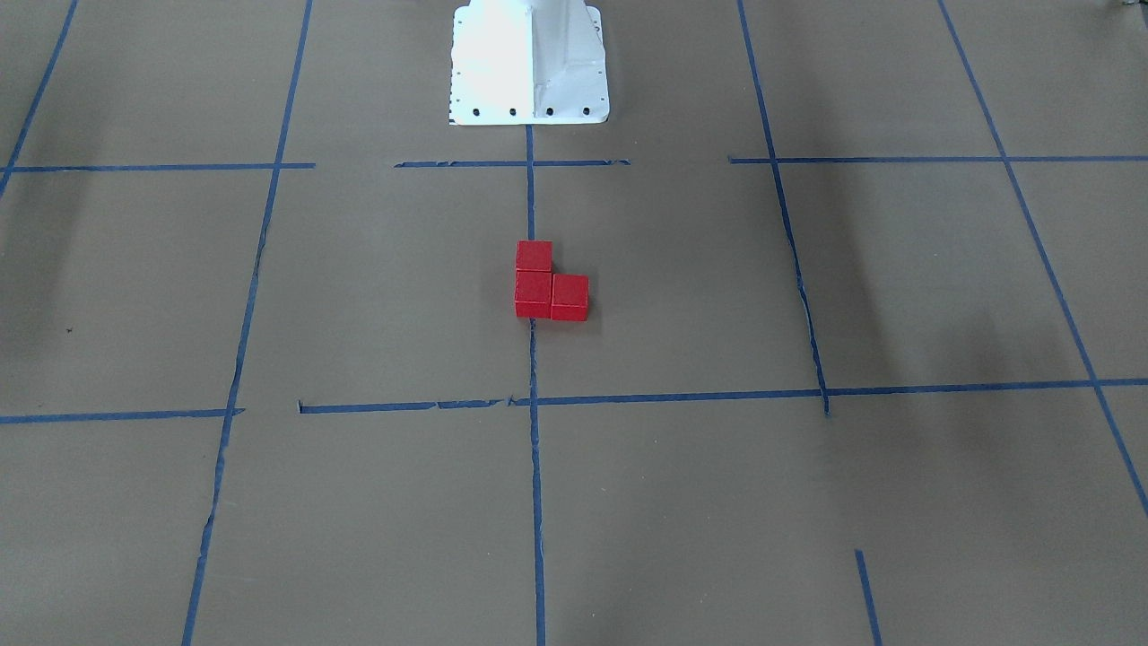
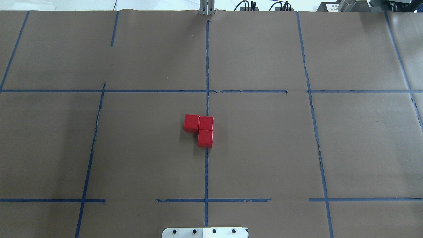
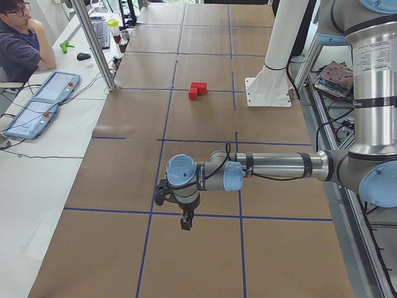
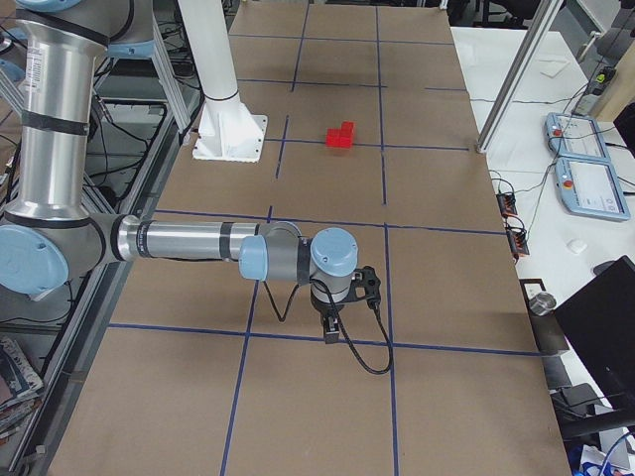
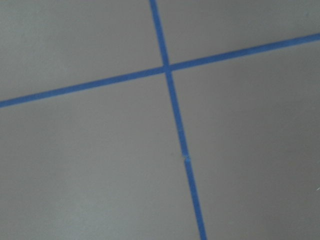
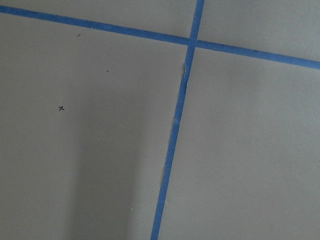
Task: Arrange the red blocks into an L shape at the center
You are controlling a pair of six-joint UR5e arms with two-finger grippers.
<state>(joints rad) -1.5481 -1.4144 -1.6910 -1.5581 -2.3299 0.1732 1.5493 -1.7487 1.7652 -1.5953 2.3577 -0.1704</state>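
Three red blocks [image 1: 549, 285] sit touching in an L on the center patch [image 1: 531, 206], over the vertical blue tape line. In the overhead view two blocks [image 2: 199, 123] lie side by side and the third [image 2: 205, 138] lies on the near side of the right one. They also show in the left view [image 3: 197, 90] and the right view [image 4: 341, 135]. My left gripper [image 3: 185, 222] and right gripper [image 4: 331, 332] hang far from the blocks at opposite table ends, pointing down. I cannot tell whether they are open or shut. Both wrist views show only paper and tape.
The white robot base [image 1: 529, 63] stands behind the blocks. An operator [image 3: 18, 43] sits by teach pendants [image 3: 43, 102] on the side bench. An aluminium post [image 3: 96, 43] stands at the table's far edge. Blue tape lines [image 2: 206, 172] grid the brown paper.
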